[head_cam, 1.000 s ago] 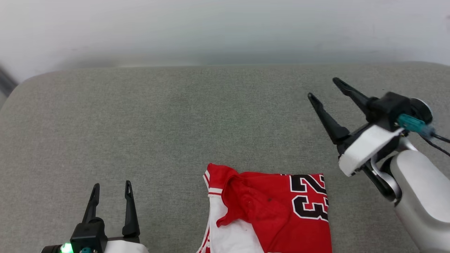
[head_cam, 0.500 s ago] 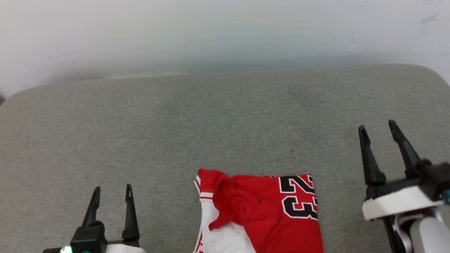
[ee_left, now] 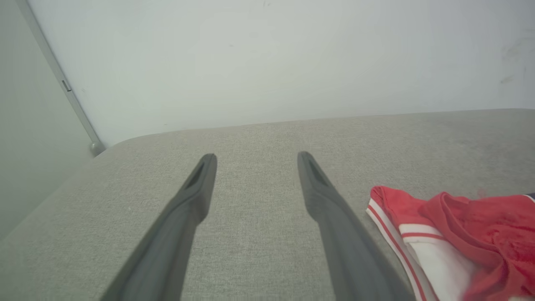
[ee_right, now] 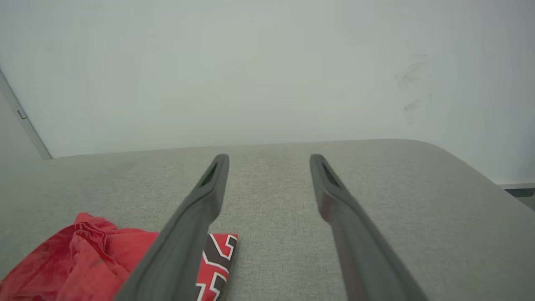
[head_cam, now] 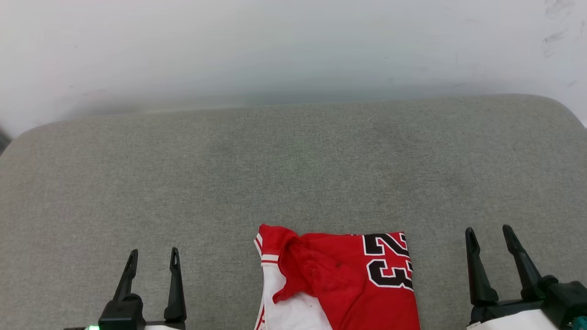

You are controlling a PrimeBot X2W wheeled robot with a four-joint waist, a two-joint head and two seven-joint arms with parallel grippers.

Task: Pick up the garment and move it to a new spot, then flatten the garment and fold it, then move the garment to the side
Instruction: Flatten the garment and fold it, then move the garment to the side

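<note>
The garment [head_cam: 339, 279], a red jersey with a white sleeve, striped trim and black white-outlined numbers, lies folded at the near edge of the grey cushion [head_cam: 293, 174]. It also lies at the lower right of the left wrist view [ee_left: 459, 234] and at the lower left of the right wrist view [ee_right: 100, 259]. My left gripper [head_cam: 153, 257] stands open at the lower left, well apart from the garment. My right gripper [head_cam: 489, 233] stands open at the lower right, also apart from it. Both hold nothing.
A pale wall [head_cam: 293, 46] rises behind the cushion. The cushion's rounded corners [head_cam: 564, 110] fall away at the far left and far right. A thin grey strip [ee_left: 62, 83] runs down the wall at the left.
My right gripper has drawn back from the far right of the cushion down to the lower right, its fingers now pointing up. The camera has shifted slightly. The garment lies still.
</note>
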